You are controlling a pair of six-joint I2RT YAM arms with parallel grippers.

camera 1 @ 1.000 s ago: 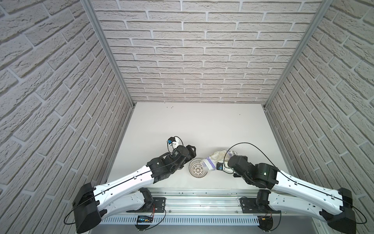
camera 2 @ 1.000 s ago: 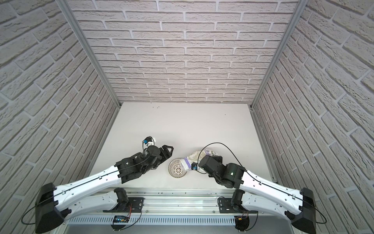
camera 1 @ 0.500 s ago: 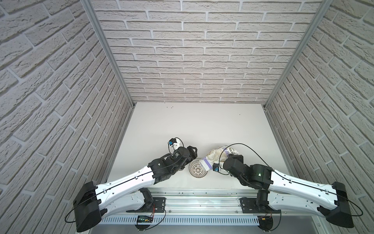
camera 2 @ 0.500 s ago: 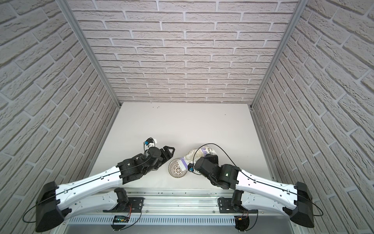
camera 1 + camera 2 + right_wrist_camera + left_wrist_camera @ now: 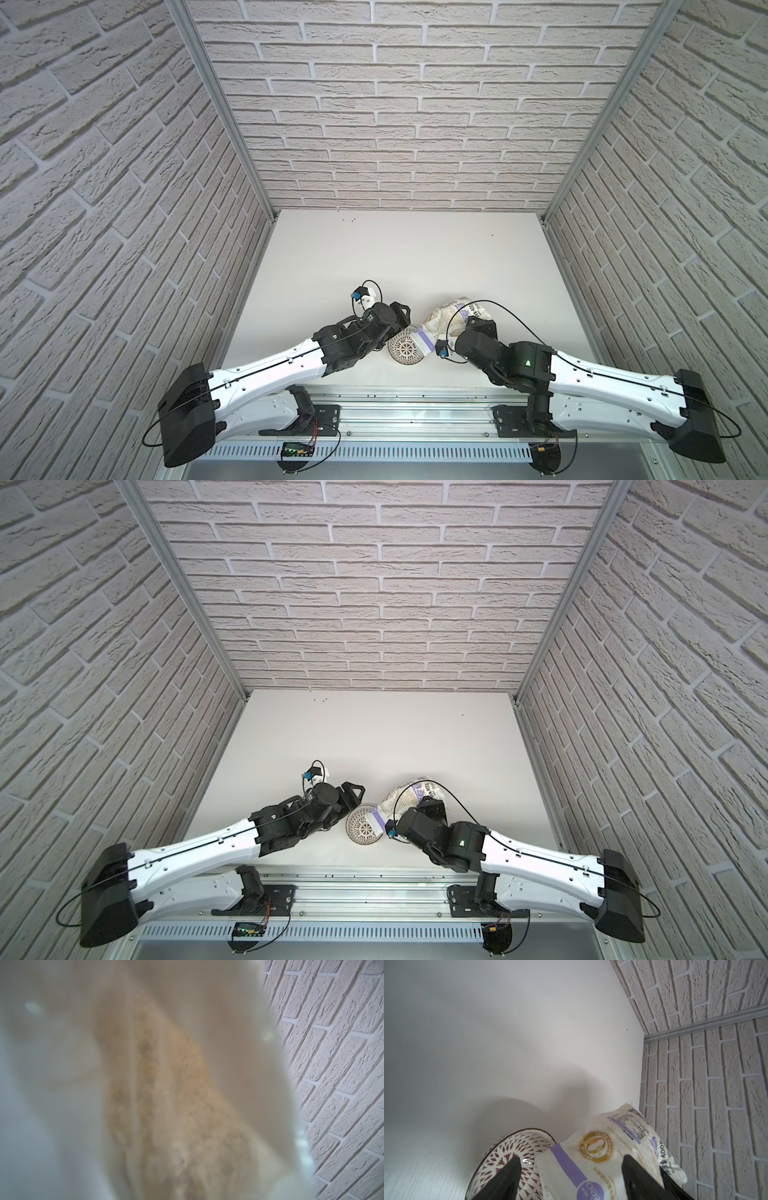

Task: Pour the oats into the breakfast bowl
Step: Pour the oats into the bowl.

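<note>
At the right wrist camera, the pouch [image 5: 145,1084] sat against the lens and blurred nearly the whole picture. The oats [image 5: 166,1095] showed only as a vague beige mass. In both top views the pouch covered part of the bowl [image 5: 403,352], and the fingertips of the right gripper [image 5: 478,325] could not be made out. In the left wrist view, the frame edge cut off the bowl, the pouch and both fingers [image 5: 508,1176] of the left gripper [image 5: 570,1157]. Whether any oats lay in the bowl could not be told.

Pouch [image 5: 441,315] end over bowl [image 5: 401,353] rim (bowl left), near table [image 5: 374,257] front.
</note>
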